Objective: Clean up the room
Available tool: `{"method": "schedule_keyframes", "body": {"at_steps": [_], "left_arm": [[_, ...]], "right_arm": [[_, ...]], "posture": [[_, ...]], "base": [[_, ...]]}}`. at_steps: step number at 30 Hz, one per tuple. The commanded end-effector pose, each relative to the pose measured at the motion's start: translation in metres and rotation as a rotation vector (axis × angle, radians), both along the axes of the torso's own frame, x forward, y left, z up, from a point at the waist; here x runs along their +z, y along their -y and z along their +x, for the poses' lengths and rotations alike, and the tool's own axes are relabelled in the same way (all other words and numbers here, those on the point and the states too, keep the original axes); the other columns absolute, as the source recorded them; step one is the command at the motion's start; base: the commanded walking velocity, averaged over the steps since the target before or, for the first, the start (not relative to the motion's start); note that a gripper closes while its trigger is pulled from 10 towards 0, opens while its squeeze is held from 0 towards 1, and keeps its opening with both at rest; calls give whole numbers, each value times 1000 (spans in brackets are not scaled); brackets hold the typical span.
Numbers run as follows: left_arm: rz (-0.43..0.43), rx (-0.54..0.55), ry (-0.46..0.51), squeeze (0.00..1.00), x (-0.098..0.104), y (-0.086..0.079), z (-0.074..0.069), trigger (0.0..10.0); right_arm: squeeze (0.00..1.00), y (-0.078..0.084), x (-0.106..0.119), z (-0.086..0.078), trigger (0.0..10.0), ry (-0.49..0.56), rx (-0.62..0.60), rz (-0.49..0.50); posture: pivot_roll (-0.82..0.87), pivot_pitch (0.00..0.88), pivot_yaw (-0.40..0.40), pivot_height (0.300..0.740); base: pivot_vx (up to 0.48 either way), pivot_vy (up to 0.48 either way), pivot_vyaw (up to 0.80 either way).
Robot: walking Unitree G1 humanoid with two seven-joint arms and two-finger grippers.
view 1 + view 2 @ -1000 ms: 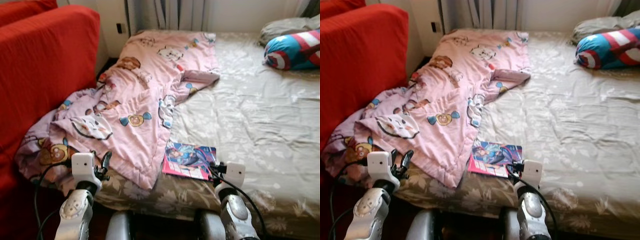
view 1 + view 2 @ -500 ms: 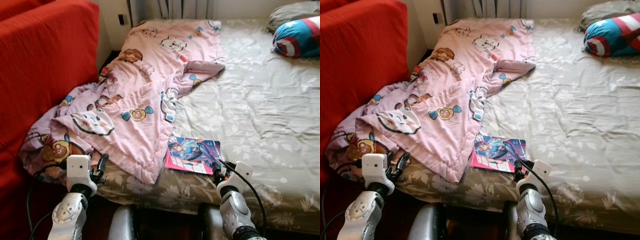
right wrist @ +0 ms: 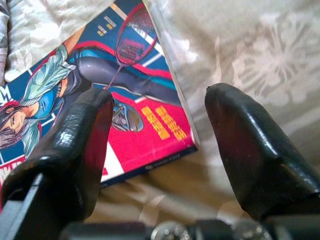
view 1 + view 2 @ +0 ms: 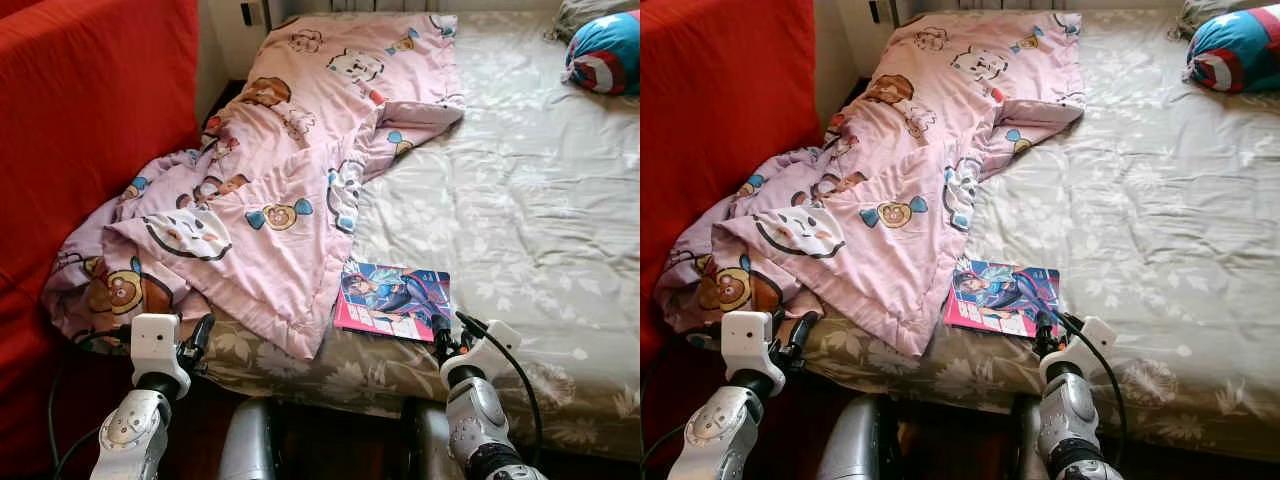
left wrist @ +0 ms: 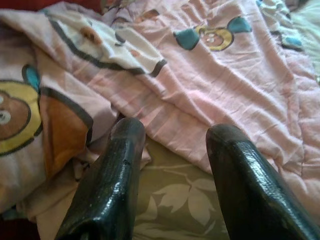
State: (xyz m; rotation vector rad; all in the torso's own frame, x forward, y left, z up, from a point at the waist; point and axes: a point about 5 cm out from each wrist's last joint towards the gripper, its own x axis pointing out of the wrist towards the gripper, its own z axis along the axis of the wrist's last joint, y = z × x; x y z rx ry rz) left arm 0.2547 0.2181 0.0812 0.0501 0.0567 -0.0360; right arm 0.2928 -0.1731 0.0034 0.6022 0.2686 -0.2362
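Right gripper (image 3: 155, 150) sits wide open straddling the comic's (image 4: 392, 301) near corner at the bed (image 4: 520, 210) edge, left gripper (image 5: 172, 165) open by the blanket (image 4: 270, 190), so a shallow pinch could probably just slide it away.

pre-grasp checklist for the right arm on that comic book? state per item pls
1. Right gripper open: ok, both fingers spread wide.
2. Aligned on the comic book: ok, one finger sits over the cover and the other over the bedsheet, straddling its near corner.
3. Book free of clutter: ok, it lies flat beside the pink blanket, nothing on top.
4. Fingers touching the book: cannot tell from these views.
5. Left gripper out of the way: ok, open, at the blanket's edge, far from the book.
6. Thin flat book can be pinched off the soft sheet: cannot tell; likely needs an edge approach.
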Motion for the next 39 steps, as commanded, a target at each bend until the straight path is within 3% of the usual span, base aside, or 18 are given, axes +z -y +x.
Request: {"method": "schedule_keyframes", "body": {"at_steps": [1, 4, 24, 39], "left_arm": [[33, 2, -29, 0, -2, -6, -4, 10000], [39, 0, -33, 0, -2, -7, -5, 10000], [59, -15, -54, 0, -2, -7, -8, 10000], [66, -22, -71, 0, -2, -7, -16, 10000]], "right_arm": [[0, -6, -5, -3, 10000, -20, 9, 46], [0, -10, -6, -3, 10000, -9, 14, 100], [0, 0, -9, -4, 10000, -14, -41, 207], [0, -4, -10, -3, 10000, -9, -27, 292]], "posture": [[117, 180, 102, 578], [120, 180, 108, 578], [144, 187, 121, 578], [157, 204, 124, 578]], "base": [[0, 0, 0], [0, 0, 0], [0, 0, 0], [0, 0, 0]]}}
